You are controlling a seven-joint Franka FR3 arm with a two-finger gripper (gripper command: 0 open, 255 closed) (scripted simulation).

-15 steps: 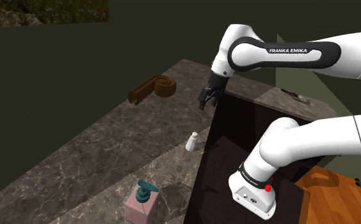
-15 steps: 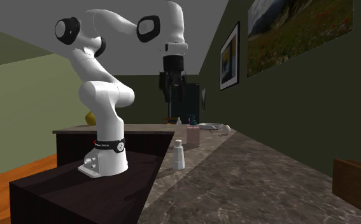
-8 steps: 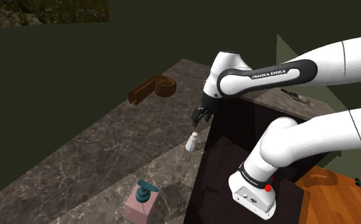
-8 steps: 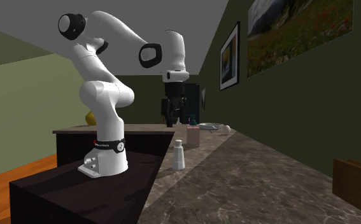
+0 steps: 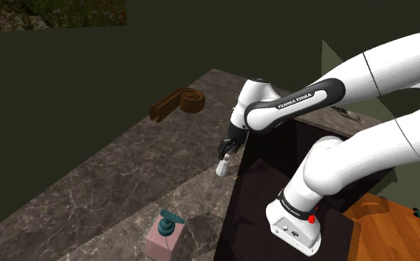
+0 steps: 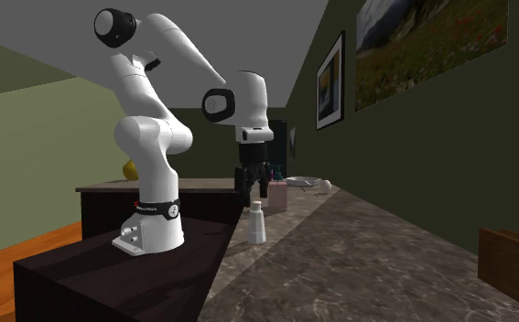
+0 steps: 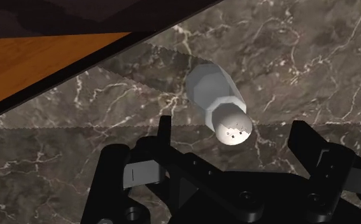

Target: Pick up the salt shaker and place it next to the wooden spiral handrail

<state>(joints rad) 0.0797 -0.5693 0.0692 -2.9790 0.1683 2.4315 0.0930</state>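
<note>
Stock on the marbled dark counter (image 5: pixel 104 185), counted:

- Salt shaker (image 5: pixel 221 170): one. White, tapered, upright, with a rounded cap pierced by small holes. It stands at the counter's near edge, just beside the dark box stand (image 5: pixel 254 204), and well apart from the handrail.
- Spiral handrail (image 5: pixel 178 102): one. Brown, curled at one end, lying flat toward the far part of the counter, on the shoulder view's left of the arm.
- Soap dispenser (image 5: pixel 164 233): one. Pink square body with a teal pump, near the shoulder view's lower edge, on the same counter edge as the shaker.

Off the counter:

- Framed pictures (image 6: pixel 330 80): two, on the dark green wall at the second exterior view's right.
- Orange wooden floor (image 5: pixel 393 233): beyond the stand.

Claw (image 5: pixel 227 147): one, all black, pointed down directly over the shaker. Its two fingers (image 7: pixel 164 127) stand wide apart. In the wrist view the shaker's cap (image 7: pixel 231 126) lies between them with bare counter showing on either side, so neither finger touches it. From the second exterior view the claw (image 6: pixel 256 190) hangs just above the shaker (image 6: pixel 257 224), its tips near the cap. It holds nothing.
</note>
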